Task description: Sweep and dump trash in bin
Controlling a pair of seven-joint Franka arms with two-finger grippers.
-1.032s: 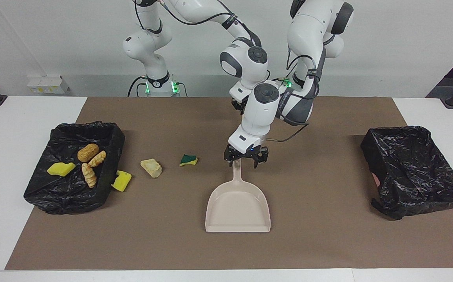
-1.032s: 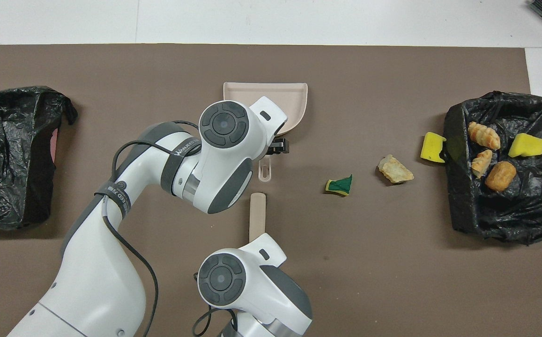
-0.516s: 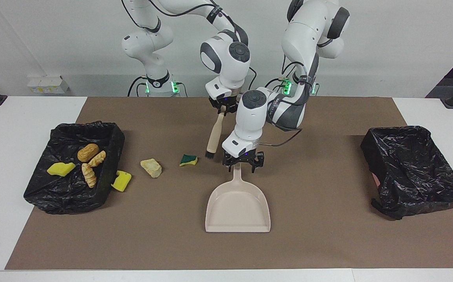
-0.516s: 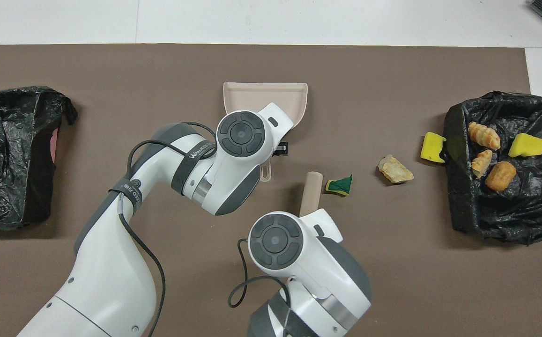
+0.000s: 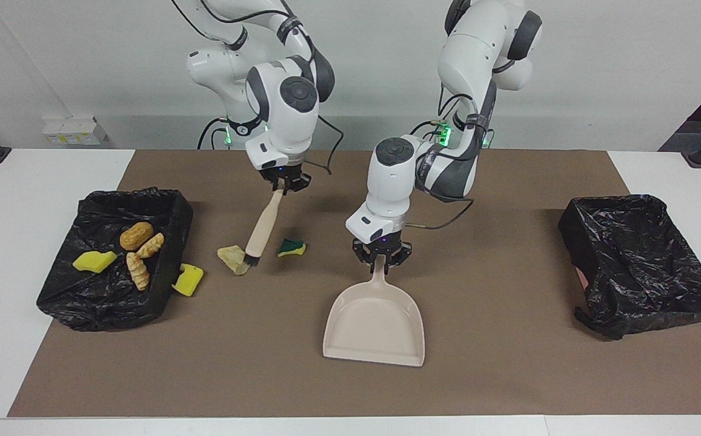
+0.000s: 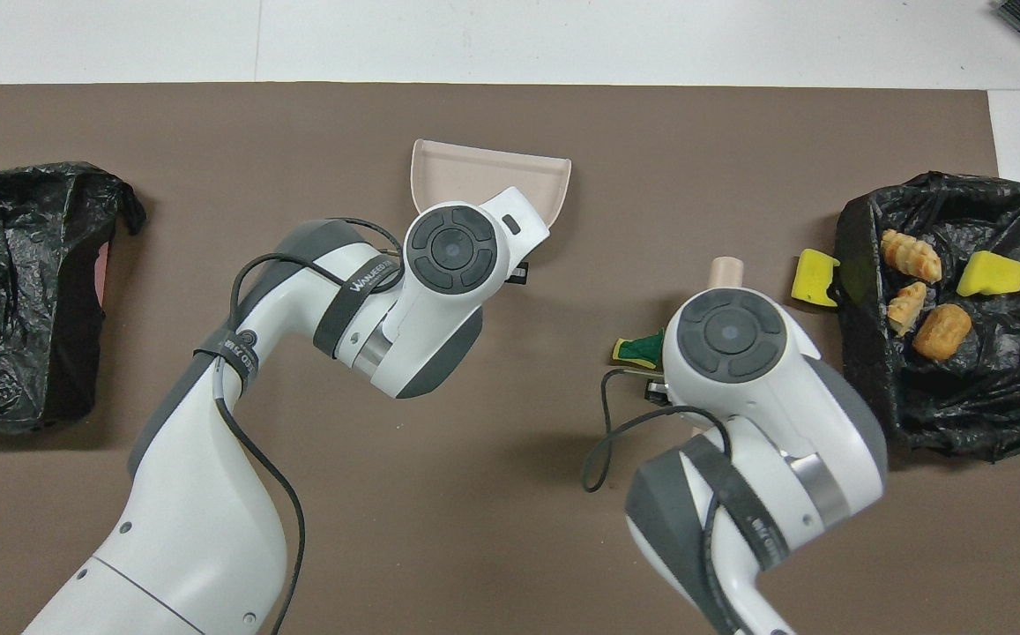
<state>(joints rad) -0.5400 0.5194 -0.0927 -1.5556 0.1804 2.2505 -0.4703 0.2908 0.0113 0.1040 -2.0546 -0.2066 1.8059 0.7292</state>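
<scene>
Lighting bright, even, diffuse from above; both views sharp, no motion blur, no evident edge distortion. Soft, short shadows lie on the brown mat (image 5: 508, 375) under the arms, faintest beside the dustpan (image 5: 374, 327). Crinkled black bin liners (image 5: 641, 260) show small specular glints; white table border (image 5: 5, 242) reads near overexposed, without glare.

Both arms (image 5: 465, 60) were glossy white with rounded shells and dark grey joint bands. Round grey caps (image 6: 452, 249) with segmented rings covered the wrist joints. Thin black cables (image 6: 263, 476) looped alongside the links. Small green lights (image 5: 445, 129) glowed at the bases. Each claw (image 5: 382, 254) was black.
</scene>
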